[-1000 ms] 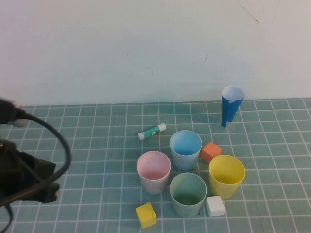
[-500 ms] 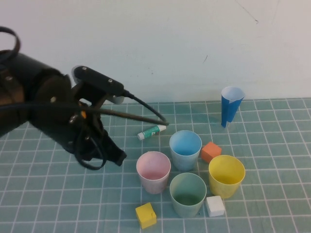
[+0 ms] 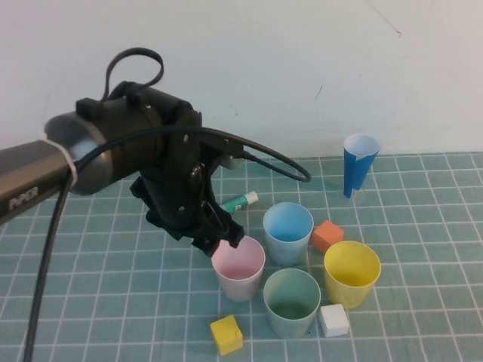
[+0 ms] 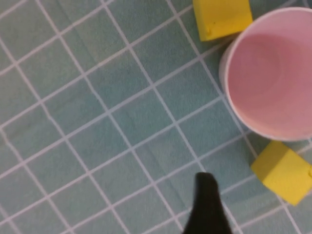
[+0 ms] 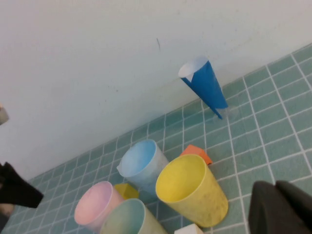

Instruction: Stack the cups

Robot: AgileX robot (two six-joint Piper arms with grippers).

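Note:
Four cups stand upright and apart in a cluster: pink [image 3: 238, 265], light blue [image 3: 287, 230], yellow [image 3: 352, 271] and pale green [image 3: 291, 300]. My left gripper [image 3: 224, 240] hangs over the mat at the pink cup's far-left rim. In the left wrist view the pink cup [image 4: 273, 73] is seen from above, empty, with one dark finger [image 4: 207, 207] beside it and nothing held; the jaws stand open. My right gripper [image 5: 276, 192] is out of the high view. It is shut and empty, high above the mat to the right of the yellow cup [image 5: 190, 187].
A tall dark-blue paper cone [image 3: 358, 164] stands at the back right. A glue stick [image 3: 235, 203] lies behind the cups. An orange cube [image 3: 327, 235], a white cube [image 3: 333, 320] and a yellow cube [image 3: 226, 334] lie among the cups. The left arm's cable loops above the mat.
My left arm has swung in from the left edge of the table, and its gripper now sits at the pink cup's rim. The cups and cubes have not moved.

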